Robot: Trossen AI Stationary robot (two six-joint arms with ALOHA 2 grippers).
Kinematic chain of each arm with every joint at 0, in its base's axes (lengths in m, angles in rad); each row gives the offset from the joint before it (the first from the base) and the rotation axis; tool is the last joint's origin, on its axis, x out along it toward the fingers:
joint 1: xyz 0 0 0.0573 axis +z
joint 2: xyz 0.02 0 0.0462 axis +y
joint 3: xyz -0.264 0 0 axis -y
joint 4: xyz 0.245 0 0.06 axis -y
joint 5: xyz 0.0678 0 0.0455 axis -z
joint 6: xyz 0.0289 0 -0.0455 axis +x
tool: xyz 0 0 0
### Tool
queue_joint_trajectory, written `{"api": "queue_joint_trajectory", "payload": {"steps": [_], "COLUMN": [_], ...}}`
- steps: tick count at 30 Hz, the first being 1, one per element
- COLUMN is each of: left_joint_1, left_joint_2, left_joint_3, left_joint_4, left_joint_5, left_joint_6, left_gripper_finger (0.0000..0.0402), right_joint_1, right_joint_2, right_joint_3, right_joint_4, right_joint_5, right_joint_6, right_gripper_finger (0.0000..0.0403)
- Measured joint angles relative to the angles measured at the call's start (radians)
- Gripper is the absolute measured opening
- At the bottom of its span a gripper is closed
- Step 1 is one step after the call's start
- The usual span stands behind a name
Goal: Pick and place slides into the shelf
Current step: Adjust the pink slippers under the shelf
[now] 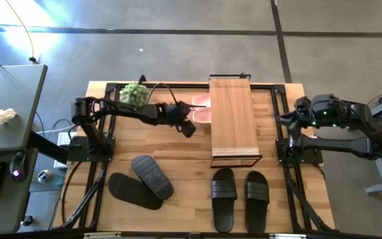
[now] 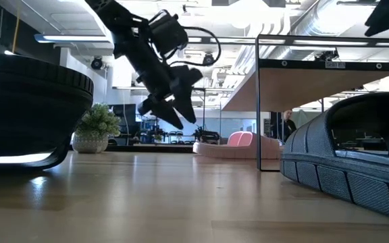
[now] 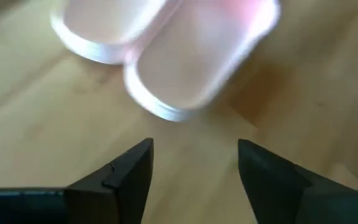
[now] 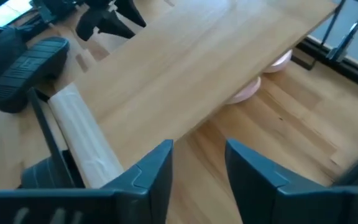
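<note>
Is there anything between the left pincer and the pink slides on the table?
Nothing visible. The left pincer, open, hangs above bare table just short of the pink slides, which lie partly under the shelf. In the left wrist view only wood separates its fingers from the nearer slide.

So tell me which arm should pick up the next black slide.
Probably left. The left gripper hovers, fingers open, over the table beside the pink slides, near the overturned black slides. The right gripper waits beyond the shelf.

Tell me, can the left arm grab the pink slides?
Probably yes. The left end effector hangs open just short of the pink slides, nothing lying between; they sit partly under the shelf.
</note>
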Motion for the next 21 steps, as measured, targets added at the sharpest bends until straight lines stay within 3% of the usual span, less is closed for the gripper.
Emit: {"api": "queue_joint_trajectory", "payload": {"steps": [10, 21], "left_joint_1": [0.013, 0.013], "left_joint_2": [0.064, 0.142], "left_joint_3": [0.001, 0.001], "left_joint_4": [-0.009, 0.037], "left_joint_5": [0.085, 0.089], "left_joint_6": [0.004, -0.059], "left_gripper_finger": [0.0113, 0.0035], "right_joint_1": [0.0, 0.0], "right_joint_2": [-0.037, -0.048], "right_joint_3": [0.0, 0.0], "right_joint_4": [-0.026, -0.039], "right_joint_5": [-0.018, -0.036], "right_joint_6": [-0.013, -0.021], "right_gripper_finger": [0.0051, 0.003]}}
